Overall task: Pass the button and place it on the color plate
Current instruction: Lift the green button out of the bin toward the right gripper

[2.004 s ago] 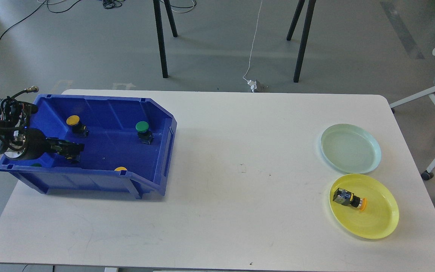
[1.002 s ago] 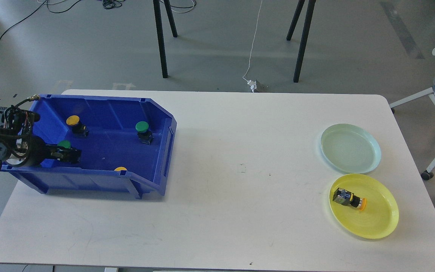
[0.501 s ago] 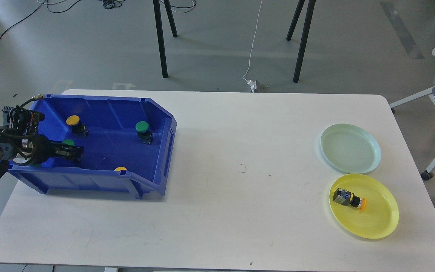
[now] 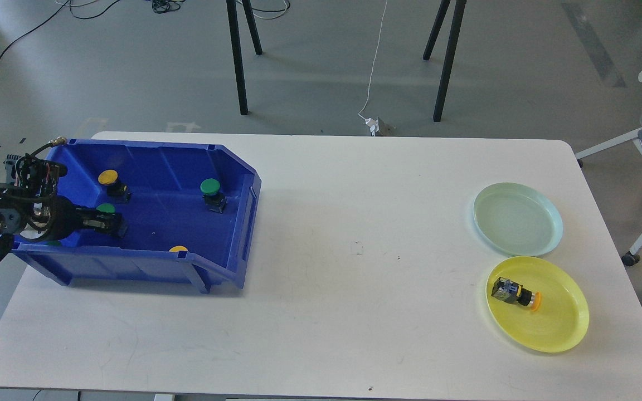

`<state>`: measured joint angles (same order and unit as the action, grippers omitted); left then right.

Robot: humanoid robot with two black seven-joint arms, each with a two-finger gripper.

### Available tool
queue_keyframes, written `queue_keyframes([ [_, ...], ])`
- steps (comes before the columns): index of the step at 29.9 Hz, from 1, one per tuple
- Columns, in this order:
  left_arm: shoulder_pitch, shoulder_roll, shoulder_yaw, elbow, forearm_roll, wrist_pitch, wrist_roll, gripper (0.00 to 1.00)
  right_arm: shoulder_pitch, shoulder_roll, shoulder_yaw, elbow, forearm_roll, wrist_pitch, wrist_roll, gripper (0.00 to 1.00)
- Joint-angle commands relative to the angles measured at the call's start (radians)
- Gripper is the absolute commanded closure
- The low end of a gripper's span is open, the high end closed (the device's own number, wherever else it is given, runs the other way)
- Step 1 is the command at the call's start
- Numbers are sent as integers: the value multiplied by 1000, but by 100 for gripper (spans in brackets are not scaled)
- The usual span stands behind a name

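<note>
My left gripper (image 4: pixel 113 225) reaches into the blue bin (image 4: pixel 232 167) from the left, and it is dark and small against the bin floor; I cannot tell whether its fingers are apart or clamped on anything. A green-capped button (image 4: pixel 105 209) sits right against its far side, partly covered by it, so whether they touch is unclear. My right arm is partly in view at the right edge. At the bin's near wall only a sliver of a yellow cap (image 4: pixel 178 249) shows above the rim, and a trace of green (image 4: pixel 53 243) peeks out under my wrist.

The bin is glossy moulded plastic with a sloped open right end. Inside it, a yellow-capped button (image 4: pixel 110 181) stands near the far left corner and another green button (image 4: pixel 212 192) stands toward the right, each a round domed cap on a dark boxy body. On the matte white table (image 4: pixel 354 312), far right, lie two shallow round plates: a pale green plate (image 4: pixel 549 214), and nearer, a yellow plate (image 4: pixel 569 320) carrying an orange-capped button (image 4: pixel 515 293) on its side.
</note>
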<state>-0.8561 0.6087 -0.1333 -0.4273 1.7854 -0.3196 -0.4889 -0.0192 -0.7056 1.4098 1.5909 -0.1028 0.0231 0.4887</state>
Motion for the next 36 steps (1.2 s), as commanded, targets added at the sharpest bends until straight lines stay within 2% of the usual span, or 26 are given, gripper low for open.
queue_keyframes([
  [1,-53,60,-11,-95,-21,-48,0,95,-1,0,0,-2,0,0,0,1],
  [2,-67,101,-15,-146,-37,-67,0,95,-1,1,0,-2,0,0,0,1],
  [5,-119,264,-34,-405,-151,-154,0,95,-1,1,-2,-2,0,-2,0,1],
  [9,-147,439,-98,-712,-360,-169,0,95,-4,0,-18,0,-20,-2,0,1],
  [11,-147,462,-155,-828,-447,-169,0,95,-22,-2,-50,1,-70,-2,0,1],
  [14,-141,435,-230,-967,-649,-169,0,95,-28,15,-135,18,-225,-17,0,1],
  [16,-150,337,-239,-984,-791,-169,0,95,-18,79,-204,43,-309,-37,0,1],
  [18,-150,214,-241,-950,-869,-169,0,95,1,153,-277,49,-345,-84,0,1],
  [21,-144,67,-236,-799,-888,-169,0,95,100,268,-388,34,-356,-155,0,1],
  [24,-124,-41,-232,-716,-888,-169,0,95,154,415,-472,11,-359,-222,0,1],
  [28,-103,-58,-239,-677,-916,-169,0,95,276,494,-589,5,-360,-317,0,1],
  [33,-104,-60,-238,-676,-939,-169,0,95,505,560,-790,-113,-359,-485,0,1],
  [36,-104,-60,-239,-674,-939,-169,0,94,603,615,-873,-178,-356,-512,0,1],
])
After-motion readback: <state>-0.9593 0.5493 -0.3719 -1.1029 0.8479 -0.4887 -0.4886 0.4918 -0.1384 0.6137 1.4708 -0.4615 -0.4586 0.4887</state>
